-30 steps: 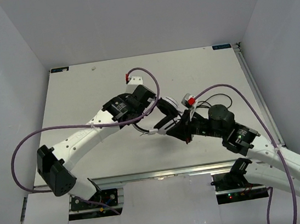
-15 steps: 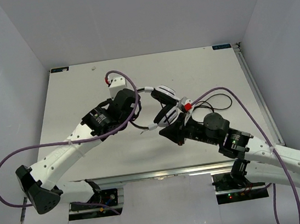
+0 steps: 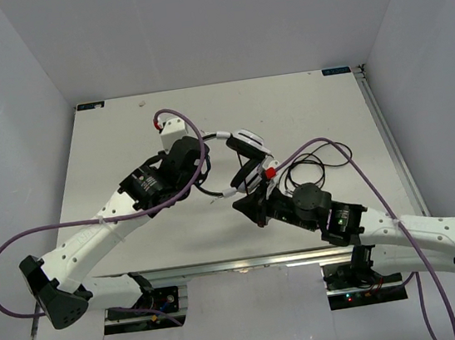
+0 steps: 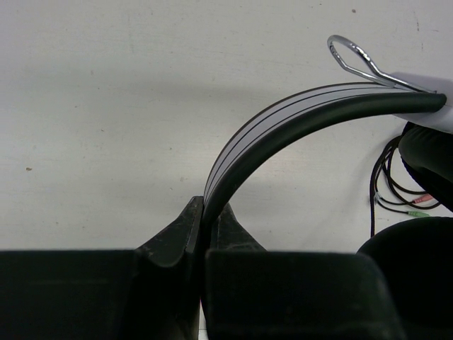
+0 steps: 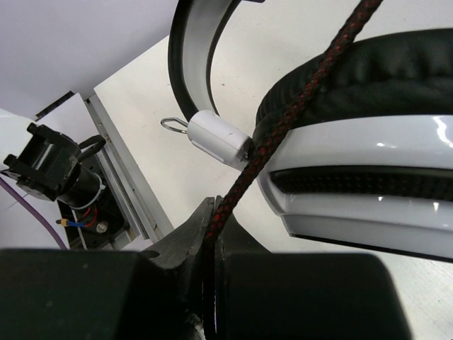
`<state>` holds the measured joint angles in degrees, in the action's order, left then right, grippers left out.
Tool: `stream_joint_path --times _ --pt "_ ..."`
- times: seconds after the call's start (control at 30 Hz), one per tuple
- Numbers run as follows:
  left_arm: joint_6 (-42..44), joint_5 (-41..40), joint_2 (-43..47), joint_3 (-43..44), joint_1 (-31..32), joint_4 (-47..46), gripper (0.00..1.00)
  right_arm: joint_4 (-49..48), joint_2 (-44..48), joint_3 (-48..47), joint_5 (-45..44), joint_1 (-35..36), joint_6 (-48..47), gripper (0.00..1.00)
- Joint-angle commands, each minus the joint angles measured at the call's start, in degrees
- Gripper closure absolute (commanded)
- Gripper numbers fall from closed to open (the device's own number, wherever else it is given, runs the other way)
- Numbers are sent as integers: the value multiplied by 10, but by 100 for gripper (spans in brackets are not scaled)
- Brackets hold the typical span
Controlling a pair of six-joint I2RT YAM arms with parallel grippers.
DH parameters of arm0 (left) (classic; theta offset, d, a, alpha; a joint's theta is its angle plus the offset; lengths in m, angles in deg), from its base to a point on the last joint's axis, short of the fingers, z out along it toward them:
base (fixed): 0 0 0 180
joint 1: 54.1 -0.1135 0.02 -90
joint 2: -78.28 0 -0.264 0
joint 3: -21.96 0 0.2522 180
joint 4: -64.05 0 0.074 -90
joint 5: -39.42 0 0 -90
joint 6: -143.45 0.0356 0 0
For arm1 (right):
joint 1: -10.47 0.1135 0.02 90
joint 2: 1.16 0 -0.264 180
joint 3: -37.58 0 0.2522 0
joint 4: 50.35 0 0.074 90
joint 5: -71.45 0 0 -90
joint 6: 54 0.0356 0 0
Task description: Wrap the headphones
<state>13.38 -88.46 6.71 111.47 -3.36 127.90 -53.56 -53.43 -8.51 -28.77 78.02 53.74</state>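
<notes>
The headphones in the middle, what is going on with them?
The headphones are held in two places. The robot's left hand is closed on the headband; its right hand is closed on the cord beside an ear cup. More cord lies loose on the table, not yet wrapped.

Headphones (image 3: 245, 144) centre frame, left claw (image 3: 207, 146) at their left, right claw (image 3: 249, 206) just below, cord (image 3: 326, 155) looped on tabletop (image 3: 114, 135) at right.
</notes>
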Motion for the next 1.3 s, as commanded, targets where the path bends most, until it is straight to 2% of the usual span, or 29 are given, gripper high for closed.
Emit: stream_joint_path --times 0.0,0.33,0.8,1.0,1.17,1.27 --pt "-40 -50 23 24 -8 -70 100 -35 -12 15 -27 24 -14 92" --pt "-45 -78 -6 37 -8 -68 100 -33 -55 -12 -133 75 -37 92" --pt "-56 -116 -18 27 -8 -67 100 -33 -79 -22 -147 89 -41 92" --pt "-64 -90 17 35 -8 -63 100 -79 -83 31 -137 89 -57 86" --pt "-76 -66 45 20 -7 -64 100 -133 -98 53 -152 89 -79 87" --pt "-74 -61 53 15 -7 -62 100 -176 -118 64 -176 89 -95 92"
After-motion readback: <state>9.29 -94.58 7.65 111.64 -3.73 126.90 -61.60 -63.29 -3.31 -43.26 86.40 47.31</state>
